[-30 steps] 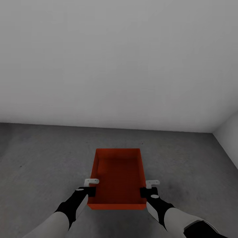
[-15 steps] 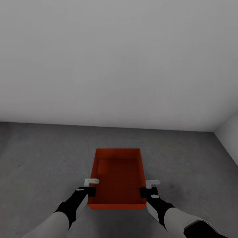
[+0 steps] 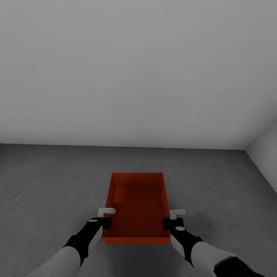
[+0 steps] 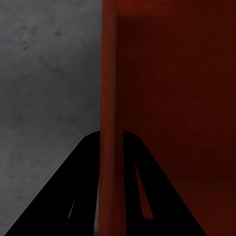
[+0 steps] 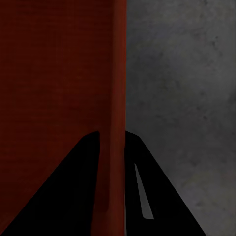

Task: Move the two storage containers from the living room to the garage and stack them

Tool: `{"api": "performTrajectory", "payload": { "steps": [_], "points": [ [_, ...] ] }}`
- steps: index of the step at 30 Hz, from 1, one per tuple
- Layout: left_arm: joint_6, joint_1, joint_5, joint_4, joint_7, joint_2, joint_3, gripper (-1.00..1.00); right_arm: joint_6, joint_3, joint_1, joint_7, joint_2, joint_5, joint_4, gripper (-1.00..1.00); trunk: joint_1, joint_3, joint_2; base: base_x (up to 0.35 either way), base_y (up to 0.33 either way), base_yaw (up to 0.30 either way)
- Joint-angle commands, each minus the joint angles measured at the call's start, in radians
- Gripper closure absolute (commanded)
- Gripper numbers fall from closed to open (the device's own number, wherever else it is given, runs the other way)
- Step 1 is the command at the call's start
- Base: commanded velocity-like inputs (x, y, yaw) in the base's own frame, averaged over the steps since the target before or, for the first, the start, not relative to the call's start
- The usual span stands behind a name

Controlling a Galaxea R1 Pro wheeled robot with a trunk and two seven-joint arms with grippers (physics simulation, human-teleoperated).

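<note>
One orange-red open-topped storage container is held in front of me, lengthwise, over the dark grey concrete floor of the garage. My left gripper is shut on its left wall near the front end. My right gripper is shut on the right wall opposite. In the left wrist view the container wall runs up between the black fingers of the left gripper. The right wrist view has the opposite wall's edge pinched in the right gripper. The container is empty.
A plain white-grey wall stands a short way ahead. A side wall meets it in a corner at the right. Bare concrete stretches to the left and right of the container.
The whole view has drifted slightly: the wall corner at the right and the floor specks slid left, so the camera moved. Both grippers and the container keep the same place in the picture.
</note>
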Motion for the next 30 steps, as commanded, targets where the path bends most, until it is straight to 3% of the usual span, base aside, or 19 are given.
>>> {"api": "performTrajectory", "payload": {
  "steps": [1, 30],
  "points": [
    [0.006, -0.001, 0.004, -0.003, 0.013, 0.028, 0.060, 1.00, -0.004, -0.012, 0.000, 0.001, -0.001, -0.008, 0.000, 1.00, 0.004, -0.004, -0.008, 0.000, 0.000, -0.003],
    [0.006, -0.001, 0.004, -0.004, 0.013, 0.028, 0.060, 1.00, -0.006, -0.013, 0.000, 0.001, -0.002, -0.008, 0.000, 1.00, 0.115, -0.095, -0.211, 0.000, 0.000, 0.000]
  ]
}}
